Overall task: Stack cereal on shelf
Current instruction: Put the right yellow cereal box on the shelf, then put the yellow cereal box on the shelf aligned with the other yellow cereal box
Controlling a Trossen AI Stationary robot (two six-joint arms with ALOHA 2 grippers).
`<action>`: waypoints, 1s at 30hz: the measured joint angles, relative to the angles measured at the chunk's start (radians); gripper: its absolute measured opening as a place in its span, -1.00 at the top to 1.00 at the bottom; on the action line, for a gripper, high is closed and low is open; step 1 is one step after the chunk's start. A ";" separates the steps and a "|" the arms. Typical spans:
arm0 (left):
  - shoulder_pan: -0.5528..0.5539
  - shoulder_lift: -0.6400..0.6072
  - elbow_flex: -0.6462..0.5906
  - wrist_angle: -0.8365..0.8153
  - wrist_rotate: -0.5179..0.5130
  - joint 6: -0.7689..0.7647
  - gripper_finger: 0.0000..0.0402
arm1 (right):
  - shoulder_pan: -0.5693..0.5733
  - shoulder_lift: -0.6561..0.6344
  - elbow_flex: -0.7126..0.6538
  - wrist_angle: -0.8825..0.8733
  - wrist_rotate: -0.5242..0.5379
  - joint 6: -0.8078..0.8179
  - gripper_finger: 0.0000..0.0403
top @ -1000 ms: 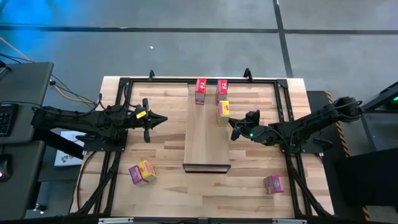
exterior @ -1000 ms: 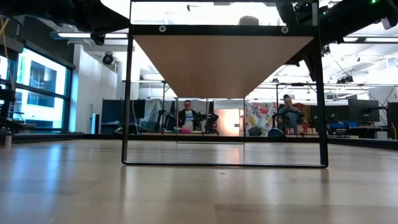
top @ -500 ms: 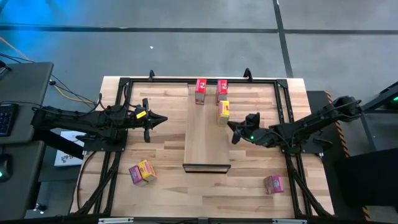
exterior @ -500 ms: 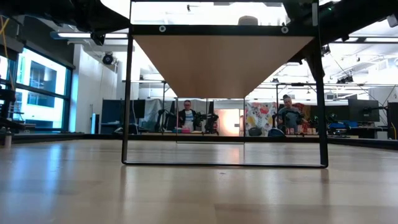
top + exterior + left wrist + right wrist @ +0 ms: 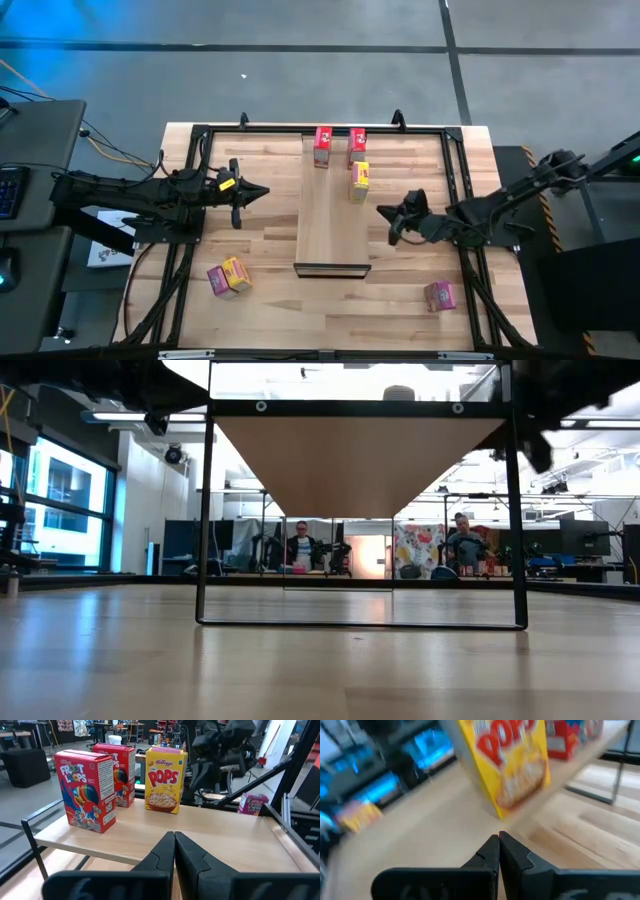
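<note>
- Cereal: three boxes stand upright on the shelf [image 5: 330, 215], two red [image 5: 322, 146] and one yellow [image 5: 359, 179]; on the worktop [image 5: 260, 230], a yellow-and-pink pair [image 5: 228, 276] and a pink box [image 5: 439, 295] remain.
- Handling, judged: light, thin cardboard, easily crushed or tipped; grasp across the narrow sides, mid-height.
- Left gripper [image 5: 262, 192]: closed, empty, beside the shelf.
- Right gripper [image 5: 387, 212]: closed, empty, near the yellow box.

"Froot Loops" on red box [image 5: 85, 790], "Kellogg's Pops" on yellow box [image 5: 165, 780]
</note>
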 joint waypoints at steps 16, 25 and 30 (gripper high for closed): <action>0.000 0.000 0.000 0.099 -0.040 -0.015 0.98 | 0.228 -0.201 0.000 -0.350 0.260 -0.099 1.00; 0.000 0.000 0.000 0.105 -0.049 -0.016 0.98 | 0.126 -0.229 -0.066 -0.037 -0.087 -0.401 1.00; 0.000 0.000 0.000 0.105 -0.049 -0.015 0.98 | 0.024 -0.236 -0.178 0.321 -0.290 -0.641 1.00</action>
